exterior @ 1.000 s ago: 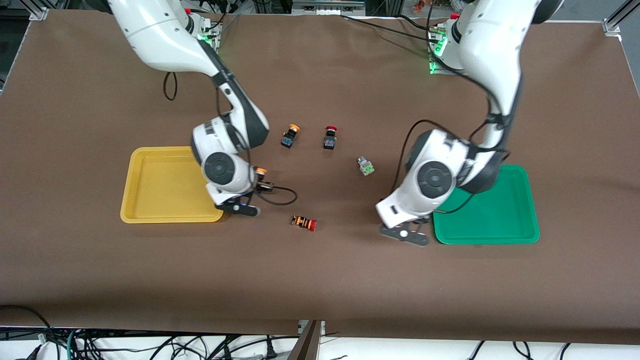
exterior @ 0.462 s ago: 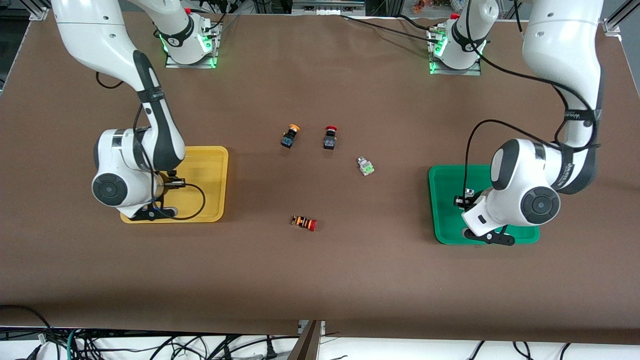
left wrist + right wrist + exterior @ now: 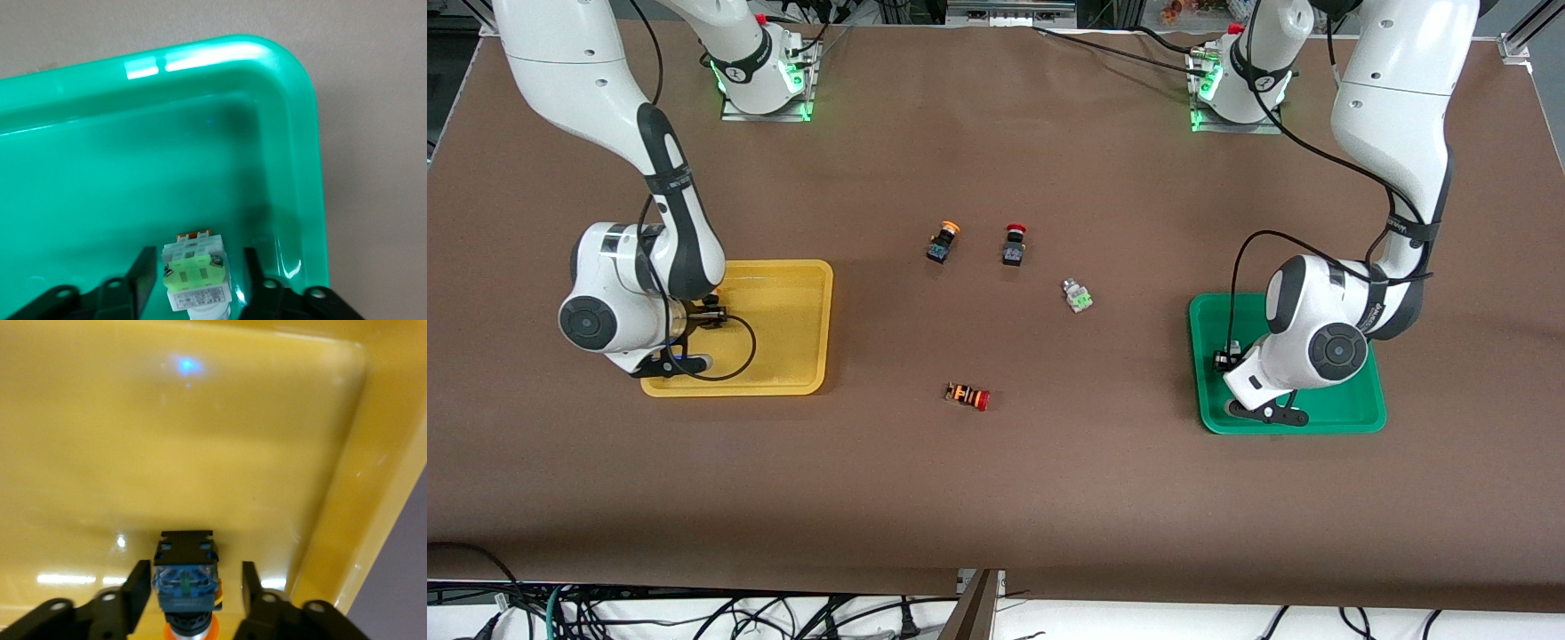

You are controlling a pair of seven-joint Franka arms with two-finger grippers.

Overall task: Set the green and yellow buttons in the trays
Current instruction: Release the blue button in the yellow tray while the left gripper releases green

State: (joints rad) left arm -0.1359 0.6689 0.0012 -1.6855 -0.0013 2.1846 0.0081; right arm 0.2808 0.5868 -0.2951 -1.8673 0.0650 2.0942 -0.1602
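Both arms have swung out from mid-frame: the right hand brings a yellow button low over the yellow tray and the left hand a green button over the green tray, though I cannot tell whether either still pinches or has let go.

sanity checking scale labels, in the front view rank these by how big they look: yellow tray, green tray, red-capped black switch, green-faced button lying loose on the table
1. yellow tray and green tray: look alike in size, both partly hidden by the arms, so no ranking between them.
2. red-capped black switch and loose green-faced button: both tiny and alike, too close to rank.
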